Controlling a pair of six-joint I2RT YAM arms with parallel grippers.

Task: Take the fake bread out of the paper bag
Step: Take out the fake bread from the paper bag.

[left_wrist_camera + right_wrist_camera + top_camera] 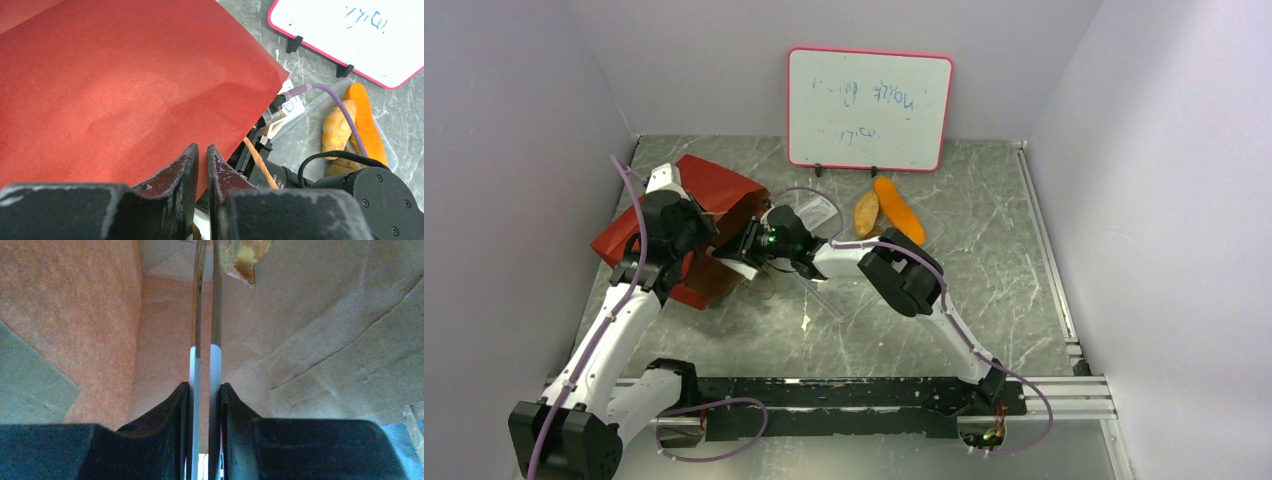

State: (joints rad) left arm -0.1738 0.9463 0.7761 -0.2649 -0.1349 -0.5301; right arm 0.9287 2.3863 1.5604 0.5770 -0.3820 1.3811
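The red paper bag (709, 190) lies on its side at the left, with its mouth facing right. My left gripper (686, 228) is shut on the bag's upper wall at the mouth (202, 147). My right gripper (759, 240) reaches into the mouth and is shut on thin white-handled tongs (205, 330). Inside the brown bag interior (310, 340), a golden-brown crusty bread piece (240, 255) sits just right of the tong tips. The orange baguette (899, 208) and the tan oval roll (866, 213) lie outside the bag; both also show in the left wrist view, baguette (367, 125) and roll (337, 127).
A pink-framed whiteboard (869, 108) stands at the back. The baguette and roll lie in a clear plastic tray (320, 100) right of the bag. The bag's orange cord handle (260, 162) hangs by the right arm. Grey walls close in on the left and right.
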